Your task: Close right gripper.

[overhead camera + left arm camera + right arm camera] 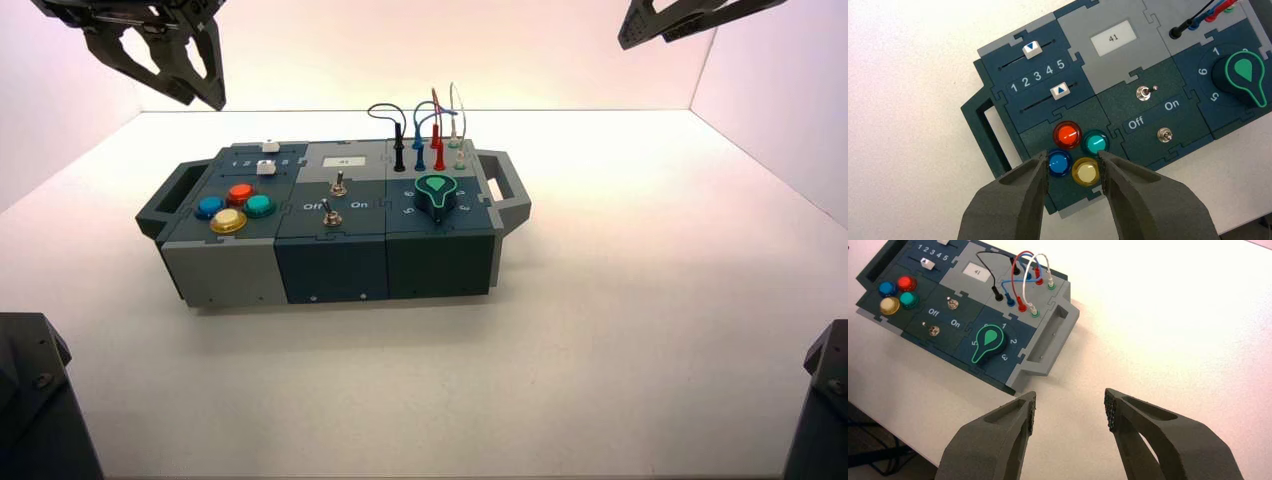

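White surface (620, 330), control box (330, 250) at centre. Right gripper (1070, 410) hangs above and right of box – fingers spread wide, nothing between them. Closing not yet done. Left gripper (1073, 167) parked over coloured buttons (1068, 135), also open.

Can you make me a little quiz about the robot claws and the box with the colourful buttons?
1. True or false: the right gripper is pinching the green knob.
2. Which number shows on the white display? A) 14 B) 41 C) 5
3. Fill in: the left gripper hangs open above the four round ______.

Key:
1. False. It hangs open in the air, off to the box's right side, touching nothing.
2. B.
3. Buttons: red, green, blue and yellow.
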{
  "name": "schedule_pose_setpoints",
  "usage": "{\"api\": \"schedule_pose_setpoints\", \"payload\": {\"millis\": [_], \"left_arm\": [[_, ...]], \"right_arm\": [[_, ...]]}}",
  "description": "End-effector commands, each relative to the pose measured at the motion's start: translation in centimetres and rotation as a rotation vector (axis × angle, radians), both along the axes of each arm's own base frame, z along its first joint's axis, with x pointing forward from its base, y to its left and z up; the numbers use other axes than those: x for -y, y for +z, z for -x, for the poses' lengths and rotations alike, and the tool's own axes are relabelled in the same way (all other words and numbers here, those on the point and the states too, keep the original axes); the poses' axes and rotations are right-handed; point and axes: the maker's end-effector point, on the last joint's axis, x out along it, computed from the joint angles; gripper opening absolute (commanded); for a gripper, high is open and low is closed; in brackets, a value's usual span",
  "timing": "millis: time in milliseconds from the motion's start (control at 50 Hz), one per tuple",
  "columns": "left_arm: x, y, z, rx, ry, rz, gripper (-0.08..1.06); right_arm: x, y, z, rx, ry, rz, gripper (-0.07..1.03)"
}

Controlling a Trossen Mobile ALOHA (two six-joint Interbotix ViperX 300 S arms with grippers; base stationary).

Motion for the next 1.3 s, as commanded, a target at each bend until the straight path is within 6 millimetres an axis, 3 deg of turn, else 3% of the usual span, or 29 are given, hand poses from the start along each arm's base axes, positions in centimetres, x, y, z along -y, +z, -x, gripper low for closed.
{"api": "schedule_pose_setpoints", "payload": {"millis": [20,800,840,880,920,940,960,980,1020,1300], "left_arm": [[0.2,1.0,-0.7,0.029,-0.002,0.007,0.53],[0.2,1.7,-0.9,0.065,-0.005,0.015,0.53],[0.1,1.7,-0.8,0.063,-0.003,0.014,0.53],[0.1,1.8,-0.9,0.067,-0.005,0.014,0.53],[0.1,1.7,-0.9,0.066,-0.007,0.013,0.53],[0.1,1.7,-0.9,0.066,-0.007,0.013,0.53],[0.1,1.8,-0.9,0.069,-0.007,0.014,0.53],[0.1,1.8,-0.9,0.069,-0.007,0.014,0.53],[0.1,1.9,-1.0,0.072,-0.009,0.013,0.53],[0.2,1.9,-1.0,0.074,-0.010,0.012,0.53]], "right_arm": [[-0.2,0.6,-0.3,0.019,0.003,-0.006,0.71],[-0.1,0.6,-0.3,0.024,0.000,-0.006,0.71],[0.0,0.6,-0.3,0.022,0.001,-0.003,0.62],[0.0,0.5,-0.2,0.018,0.002,0.003,0.43],[0.2,0.4,-0.1,0.012,0.006,0.017,0.04],[0.2,0.4,-0.1,0.011,0.008,0.024,-0.07],[0.4,0.4,-0.1,0.010,0.008,0.029,0.01],[0.3,0.5,-0.1,0.011,0.007,0.028,0.02],[0.4,0.4,-0.1,0.009,0.008,0.034,-0.03],[0.4,0.5,-0.1,0.011,0.007,0.032,-0.02]]}}
